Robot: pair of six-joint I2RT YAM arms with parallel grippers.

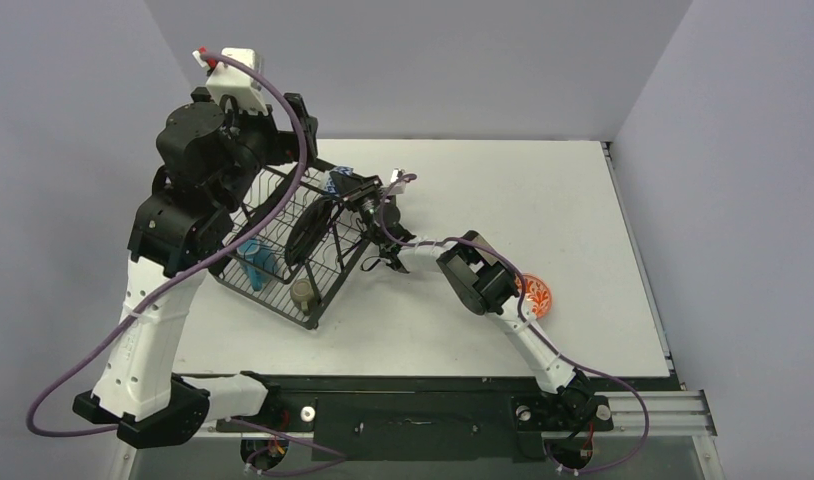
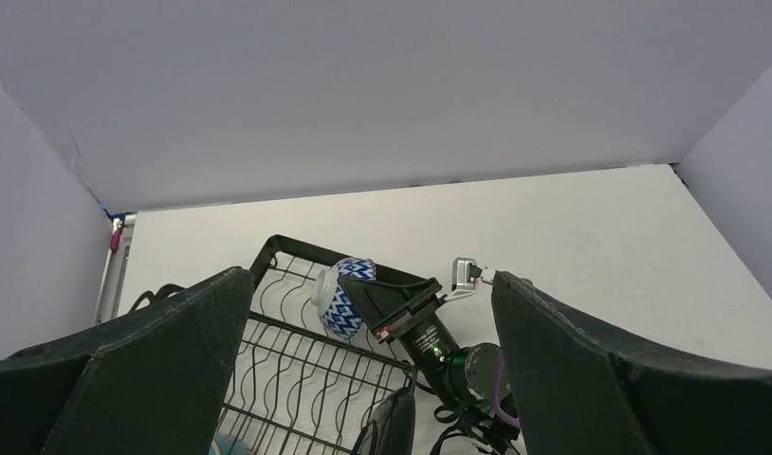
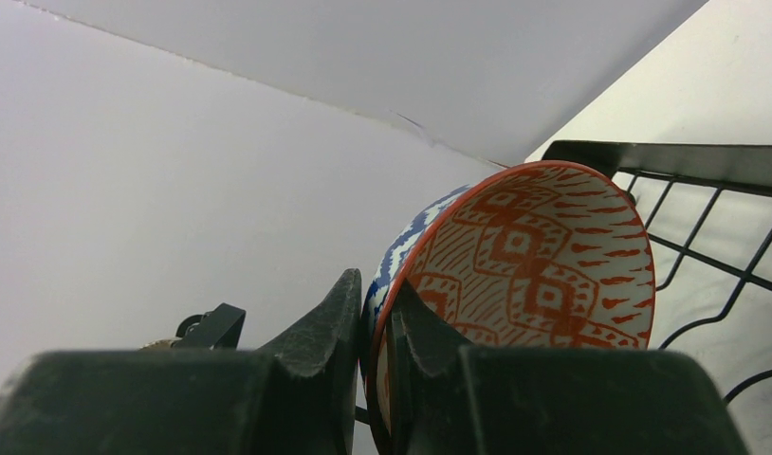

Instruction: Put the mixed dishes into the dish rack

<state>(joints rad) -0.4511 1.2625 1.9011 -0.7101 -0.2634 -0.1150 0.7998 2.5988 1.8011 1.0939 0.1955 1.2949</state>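
The black wire dish rack (image 1: 328,285) sits tilted at the table's left. It holds a glossy black plate (image 1: 309,230) upright, a light-blue mug (image 1: 255,262) and a small olive-green cup (image 1: 303,292). My right gripper (image 1: 349,186) is shut on the rim of a patterned bowl (image 1: 337,182) at the rack's far corner. This bowl (image 3: 534,256) is red-orange inside and blue-and-white outside (image 2: 344,296). A second red-orange bowl (image 1: 536,296) lies on the table beside the right arm. My left gripper (image 1: 305,135) is open and empty above the rack's far-left side. The grey oval plate is hidden.
The rack's rim (image 3: 686,156) lies just right of the held bowl. In the left wrist view the rack's wires (image 2: 287,379) and the black plate's edge (image 2: 394,422) lie between my spread fingers (image 2: 174,360). Grey walls close the back and sides.
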